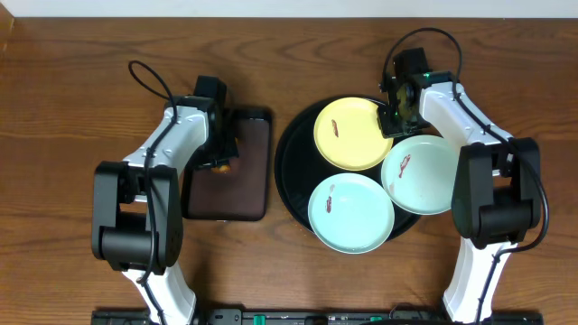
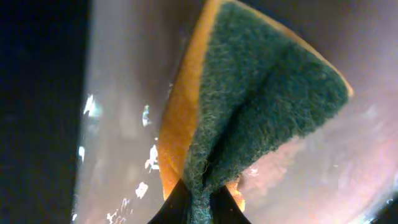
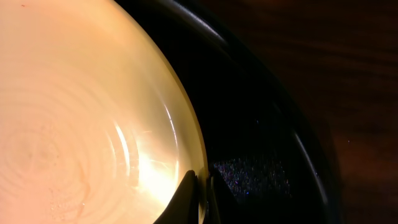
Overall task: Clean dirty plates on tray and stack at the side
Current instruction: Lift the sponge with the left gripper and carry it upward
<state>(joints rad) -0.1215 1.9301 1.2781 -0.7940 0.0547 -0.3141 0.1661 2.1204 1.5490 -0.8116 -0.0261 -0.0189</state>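
The left hand is pinched shut on a sponge, over the brown tray just left of the black tray. The right hand is clamped on the rim of the yellow plate, at the black tray's far side. The near mint plate and right mint plate, both smeared, overhang its rim.

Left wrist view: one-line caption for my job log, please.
Left hand pinches an orange sponge by its green scouring face, with the glossy brown tray behind it.
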